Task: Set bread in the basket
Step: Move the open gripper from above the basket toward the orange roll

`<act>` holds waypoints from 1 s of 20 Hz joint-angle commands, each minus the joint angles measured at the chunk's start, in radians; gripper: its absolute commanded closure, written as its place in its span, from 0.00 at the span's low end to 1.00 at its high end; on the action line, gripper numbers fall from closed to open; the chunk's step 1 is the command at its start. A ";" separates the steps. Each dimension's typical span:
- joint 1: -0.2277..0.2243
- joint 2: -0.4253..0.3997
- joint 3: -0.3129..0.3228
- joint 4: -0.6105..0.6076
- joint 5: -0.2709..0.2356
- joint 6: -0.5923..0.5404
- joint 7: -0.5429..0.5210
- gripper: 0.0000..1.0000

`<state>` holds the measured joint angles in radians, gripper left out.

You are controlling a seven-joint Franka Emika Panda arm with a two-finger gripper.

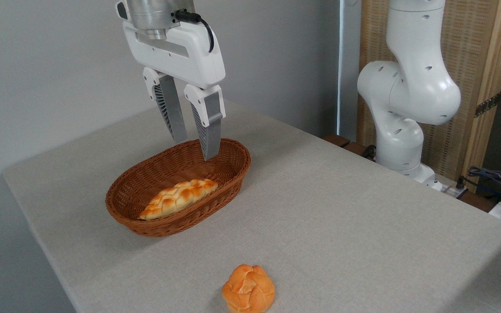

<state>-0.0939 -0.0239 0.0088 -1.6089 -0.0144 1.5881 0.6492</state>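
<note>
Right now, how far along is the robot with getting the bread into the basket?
One piece already looks done: a long braided loaf lies inside the wicker basket. Nothing is in hand: the gripper hangs open and empty above the basket's far end. Still left is the round bun, which sits on the table near the front edge, well apart from the basket.

Glossy white arm (411, 87) with round screw holes, white gripper (196, 148) with ribbed grey fingers (209, 130), black cable (205, 26) at the wrist.

Single raised view across the table (363, 208), close.
</note>
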 commanded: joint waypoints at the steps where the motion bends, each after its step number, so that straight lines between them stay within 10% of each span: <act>1: -0.006 0.002 0.010 0.014 0.011 0.000 -0.011 0.00; 13: -0.006 -0.004 0.010 0.007 0.010 0.021 -0.019 0.00; 20: -0.007 -0.151 0.082 -0.426 0.008 0.603 -0.006 0.00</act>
<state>-0.0919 -0.0737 0.0646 -1.7572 -0.0142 1.9338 0.6480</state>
